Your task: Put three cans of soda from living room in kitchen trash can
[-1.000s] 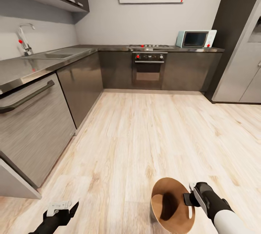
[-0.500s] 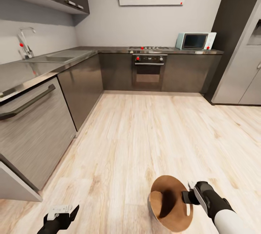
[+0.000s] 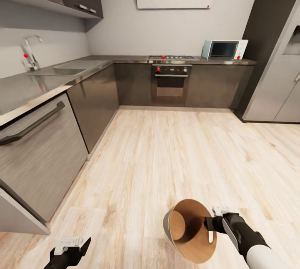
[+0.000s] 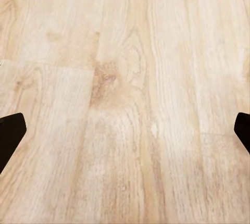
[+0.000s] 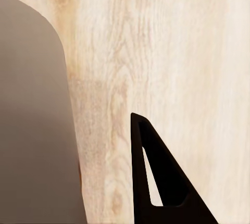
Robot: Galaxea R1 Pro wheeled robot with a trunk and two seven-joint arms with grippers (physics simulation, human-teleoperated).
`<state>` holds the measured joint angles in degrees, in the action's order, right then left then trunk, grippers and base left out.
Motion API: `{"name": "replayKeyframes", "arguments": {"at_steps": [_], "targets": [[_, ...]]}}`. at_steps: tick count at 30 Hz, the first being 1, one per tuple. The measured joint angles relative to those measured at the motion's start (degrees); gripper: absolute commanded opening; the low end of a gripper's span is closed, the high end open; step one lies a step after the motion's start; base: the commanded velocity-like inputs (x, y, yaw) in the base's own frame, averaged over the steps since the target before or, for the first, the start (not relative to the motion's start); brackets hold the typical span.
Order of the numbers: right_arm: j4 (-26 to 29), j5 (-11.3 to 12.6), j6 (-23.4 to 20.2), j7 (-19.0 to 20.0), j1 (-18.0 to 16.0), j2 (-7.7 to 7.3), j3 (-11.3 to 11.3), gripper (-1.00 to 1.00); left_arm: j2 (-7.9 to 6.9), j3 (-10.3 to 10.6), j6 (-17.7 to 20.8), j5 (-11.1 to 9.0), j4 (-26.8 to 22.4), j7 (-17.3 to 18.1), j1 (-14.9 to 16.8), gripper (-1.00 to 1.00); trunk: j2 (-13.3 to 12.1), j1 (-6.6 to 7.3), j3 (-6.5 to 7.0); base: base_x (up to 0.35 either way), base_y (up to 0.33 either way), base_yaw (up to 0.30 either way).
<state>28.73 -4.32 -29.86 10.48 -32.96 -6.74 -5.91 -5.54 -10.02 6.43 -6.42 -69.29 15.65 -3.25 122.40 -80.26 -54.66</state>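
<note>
A: Where's the round grey-beige trash can with the coppery-brown inside?

B: Tilted over pale wood floor, the black right gripper clamped on its rim. The dark corner counter and grey fridge sit well beyond it.

A: Left gripper?

B: Spread wide, nothing in it.

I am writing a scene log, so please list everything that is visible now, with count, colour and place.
trash can: 1, grey outside, coppery-brown inside, tilted, at the right hand
microwave: 1, pale teal, on the counter, right end
oven: 1, dark, under the hob
sink tap: 1, silver, on the left counter
fridge: 1, grey, far right
floor: light wood
left hand: black, fingers wide apart over the floor
right hand: black, gripping the trash can's rim
</note>
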Motion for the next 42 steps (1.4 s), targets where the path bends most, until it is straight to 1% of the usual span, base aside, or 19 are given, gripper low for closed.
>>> {"name": "replayKeyframes", "arguments": {"at_steps": [10, 13, 16, 27, 42], "targets": [[-0.02, 0.02, 0.54, 0.04, 0.1, -0.17, -0.28, -1.0, 0.0, 0.0, -0.26, 0.0, 0.66, -0.01, 0.0, 1.0, -4.01, 2.2, 1.8, 0.0, 0.0, 0.0], [0.03, -0.1, 0.57, 0.04, 0.1, -0.19, -1.5, -1.0, 0.0, 0.0, -0.29, 0.0, 0.71, -0.01, 0.0, 1.0, -5.21, 2.86, 2.33, 0.0, 0.0, 0.0], [0.05, 0.08, 0.56, 0.06, 0.1, -0.16, -1.83, -1.0, 0.0, 0.0, -0.55, 0.0, 0.78, -0.01, 0.0, 1.0, -6.42, 3.51, 2.87, 0.0, 0.0, 0.0], [0.06, 0.02, 0.56, 0.05, 0.11, -0.17, -2.11, -1.0, 0.0, 0.0, -1.04, 0.02, 0.82, -0.01, 0.0, 1.0, -10.83, 5.93, 4.86, 0.0, 0.0, -0.003], [0.07, 0.19, 0.56, 0.21, 0.34, -0.04, -2.13, -1.0, 0.0, 0.0, -1.07, 0.09, 0.82, -0.01, 0.01, 1.0, -16.84, 9.23, 8.63, 0.0, 0.0, -0.069]]}}
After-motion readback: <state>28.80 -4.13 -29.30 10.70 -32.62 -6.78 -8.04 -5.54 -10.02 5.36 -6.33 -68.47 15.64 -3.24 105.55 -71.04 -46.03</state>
